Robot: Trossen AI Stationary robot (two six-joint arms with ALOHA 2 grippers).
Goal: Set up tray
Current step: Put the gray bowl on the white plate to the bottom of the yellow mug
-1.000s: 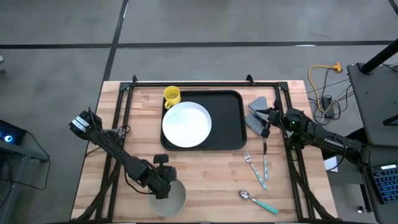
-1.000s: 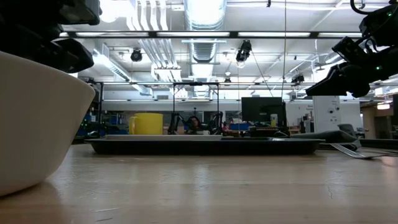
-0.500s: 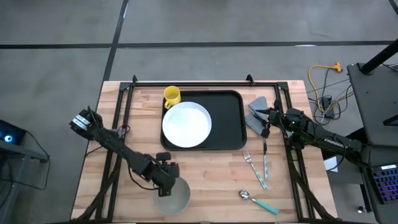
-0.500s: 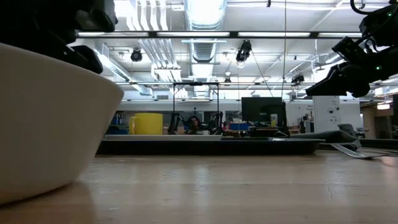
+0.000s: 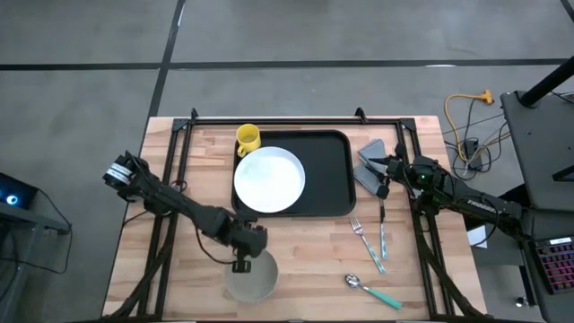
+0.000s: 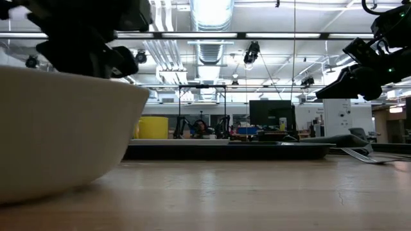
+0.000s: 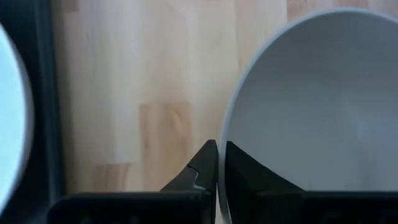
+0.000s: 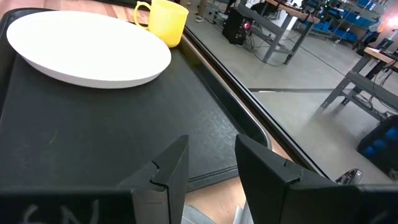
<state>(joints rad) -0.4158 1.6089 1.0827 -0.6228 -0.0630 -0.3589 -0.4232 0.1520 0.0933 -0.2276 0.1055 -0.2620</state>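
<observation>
The black tray (image 5: 336, 175) lies at the table's far middle and carries the white plate (image 5: 268, 179). A yellow mug (image 5: 247, 137) stands at the tray's far left corner. My left gripper (image 5: 242, 262) is shut on a pale bowl (image 5: 250, 281) near the table's near edge; the bowl fills the left of the low view (image 6: 58, 128). My right gripper (image 5: 383, 167) is open and empty above a grey napkin (image 5: 368, 169), just right of the tray. In the right wrist view (image 8: 211, 165) it looks across the tray (image 8: 124, 130) at the plate (image 8: 87, 40). My left gripper holds the bowl by its rim (image 7: 222, 140) on the side toward the tray. One finger (image 7: 244, 174) is inside the bowl and one finger (image 7: 202, 165) outside. The fingers come from above, pointing down. I cannot tell whether the bowl's underside touches the table.
A fork (image 5: 358, 230) and a teal-handled knife (image 5: 383, 240) lie right of the tray's near corner. A teal-handled spoon (image 5: 372, 290) lies near the near right edge. Black frame rails (image 5: 296, 118) run along the far edge and both sides.
My left gripper has shut on the bowl's rim and gone a little up and toward the tray, and its arm has swung the same way. The bowl has moved with it a short way to the right and toward the tray.
</observation>
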